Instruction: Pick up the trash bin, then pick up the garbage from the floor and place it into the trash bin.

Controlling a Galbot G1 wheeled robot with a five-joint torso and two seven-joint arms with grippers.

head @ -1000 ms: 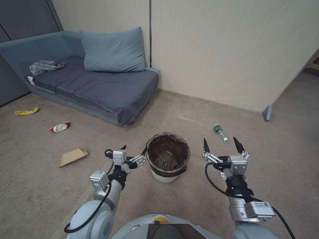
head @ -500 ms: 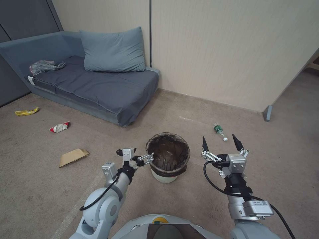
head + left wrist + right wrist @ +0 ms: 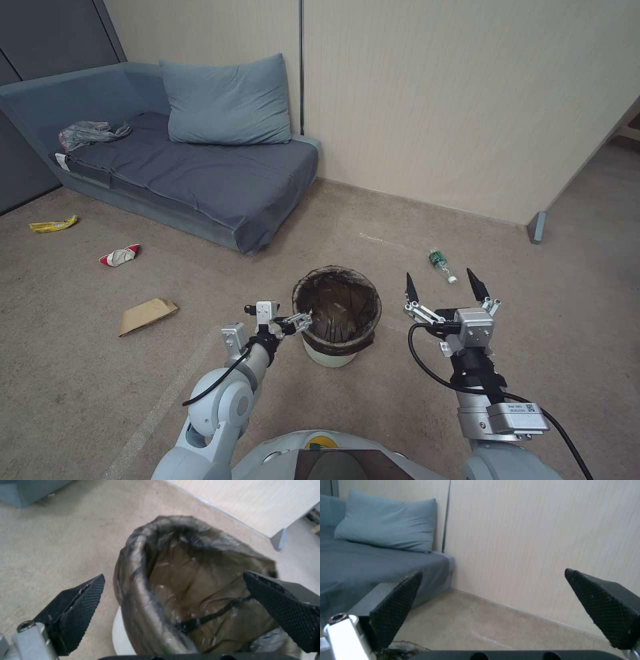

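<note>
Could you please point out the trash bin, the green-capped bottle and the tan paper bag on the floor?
trash bin (image 3: 327, 357): head view, on its white lower wall.
green-capped bottle (image 3: 439, 261): head view, on its clear body.
tan paper bag (image 3: 147, 315): head view, on its flat face.

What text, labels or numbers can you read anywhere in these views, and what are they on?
No text can be read.
White tag on the right forearm: dark print and a square code, too small to read.
Bottle on the floor: green label, print too small to read.
Yellow snack packet: markings blurred.
Red-and-white wrapper: no legible print.
</note>
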